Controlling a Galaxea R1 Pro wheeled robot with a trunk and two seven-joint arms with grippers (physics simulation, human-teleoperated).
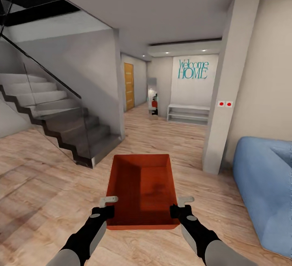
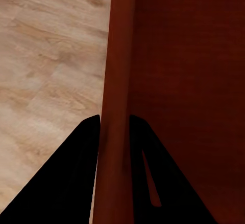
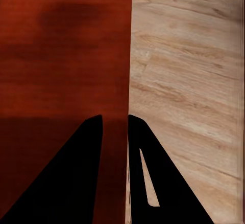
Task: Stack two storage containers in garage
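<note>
A red-orange storage container (image 1: 142, 191) hangs above the wood-plank floor (image 1: 48, 185). The left gripper (image 1: 106, 206) and right gripper (image 1: 181, 206) each clamp a side wall.

We see an evenly bright, soft render, with small ceiling spots (image 1: 167, 52) glowing at the upper centre of the frame and straight lines stretching toward the edges. Inside the container (image 1: 142, 185) lies a faint dark shadow patch. Both wrist views are soft, the fingers (image 2: 61, 183) plain black silhouettes.
</note>
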